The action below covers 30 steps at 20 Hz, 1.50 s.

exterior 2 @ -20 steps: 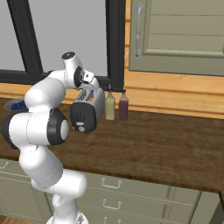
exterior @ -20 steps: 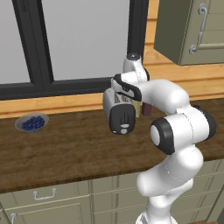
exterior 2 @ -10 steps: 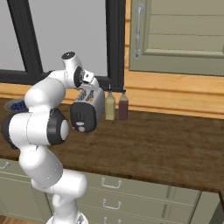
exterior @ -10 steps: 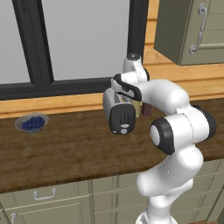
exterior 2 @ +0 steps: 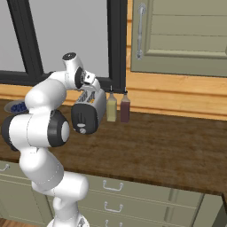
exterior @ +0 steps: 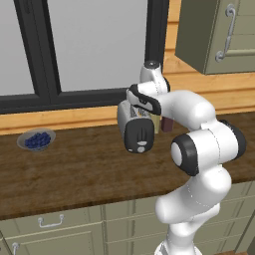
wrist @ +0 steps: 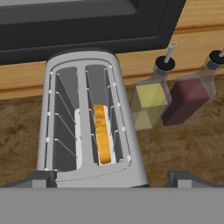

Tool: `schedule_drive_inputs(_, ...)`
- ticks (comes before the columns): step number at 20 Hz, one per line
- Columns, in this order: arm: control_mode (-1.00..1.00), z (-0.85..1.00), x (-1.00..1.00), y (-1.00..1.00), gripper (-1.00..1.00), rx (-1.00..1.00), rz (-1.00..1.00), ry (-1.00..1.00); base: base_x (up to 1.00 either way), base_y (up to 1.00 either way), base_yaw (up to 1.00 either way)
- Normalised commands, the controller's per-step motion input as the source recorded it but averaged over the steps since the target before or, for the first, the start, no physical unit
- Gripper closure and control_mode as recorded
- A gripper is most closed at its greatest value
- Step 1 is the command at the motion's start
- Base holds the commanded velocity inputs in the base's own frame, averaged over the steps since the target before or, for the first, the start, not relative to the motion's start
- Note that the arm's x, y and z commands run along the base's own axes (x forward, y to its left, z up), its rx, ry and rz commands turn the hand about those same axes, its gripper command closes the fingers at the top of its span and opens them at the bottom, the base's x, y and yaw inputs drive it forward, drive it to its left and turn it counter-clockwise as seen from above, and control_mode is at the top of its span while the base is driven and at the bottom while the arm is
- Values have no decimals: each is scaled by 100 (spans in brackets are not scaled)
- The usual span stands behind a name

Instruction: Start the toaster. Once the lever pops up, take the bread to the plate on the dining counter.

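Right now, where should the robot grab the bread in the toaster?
Best guess: pinch the bread's top edge, coming straight down from above. It stands on edge in the right slot of the toaster, so just that thin edge shows. The open gripper hovers above.

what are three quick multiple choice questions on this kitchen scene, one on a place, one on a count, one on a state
1. Which toaster slot holds the bread in the hand view?
A. the right slot
B. the left slot
C. neither slot

2. How many bottles stand beside the toaster?
A. one
B. two
C. four

3. How is the pincer?
A. shut on the bread
B. shut on a bottle
C. open, holding nothing

Answers:
1. A: the hand view shows the slice's browned edge in the right slot, the left slot bare.
2. B: a yellow bottle and a dark red bottle stand side by side.
3. C: its tips sit wide apart above the toaster, nothing between them.
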Motion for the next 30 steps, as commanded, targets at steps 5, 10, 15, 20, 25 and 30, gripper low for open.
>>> schedule_drive_inputs(5,-100,0,0,0,-100,0,0,0,0,0,0)
schedule_drive_inputs(10,-100,0,0,0,-100,0,0,0,0,0,0)
schedule_drive_inputs(15,-100,0,0,0,-100,0,0,0,0,0,0)
schedule_drive_inputs(20,-100,0,0,0,-100,0,0,0,0,0,0)
schedule_drive_inputs(25,-100,0,0,0,-100,0,0,0,0,0,0)
schedule_drive_inputs(30,-100,0,0,0,-100,0,0,0,0,0,0)
